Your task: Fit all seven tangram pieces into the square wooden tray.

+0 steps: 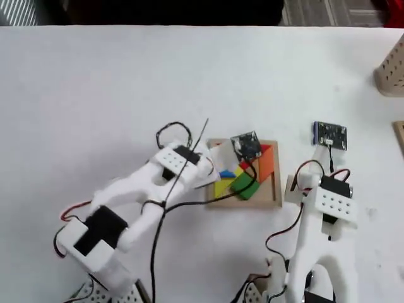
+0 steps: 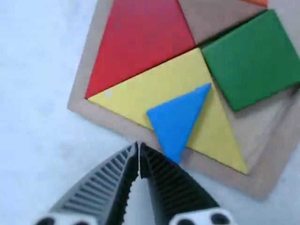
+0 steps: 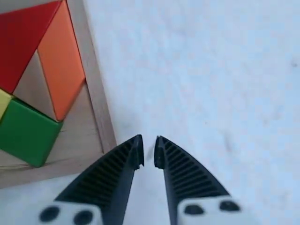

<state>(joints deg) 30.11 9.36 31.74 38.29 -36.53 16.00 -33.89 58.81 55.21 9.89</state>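
The square wooden tray [image 1: 276, 183] lies mid-table. It holds a red triangle [image 2: 140, 37], a yellow triangle [image 2: 154, 89], a green square [image 2: 253, 56] and an orange parallelogram [image 3: 61, 70]. A small blue triangle [image 2: 178, 119] lies on top of the yellow one, its end over the tray rim [image 2: 112, 121]. My left gripper [image 2: 139, 149] is shut and empty, its tips just outside that rim by the blue piece; in the high view the left gripper [image 1: 213, 175] sits at the tray's left side. My right gripper [image 3: 149, 143] is over bare table beside the tray's corner, its fingers a narrow gap apart and empty.
Bare tray floor [image 2: 262, 126] shows beside the green square. Black cables [image 1: 158, 221] trail from the left arm. A wooden perforated block [image 1: 391, 69] stands at the table's right edge. The right arm [image 1: 328, 205] stands just right of the tray.
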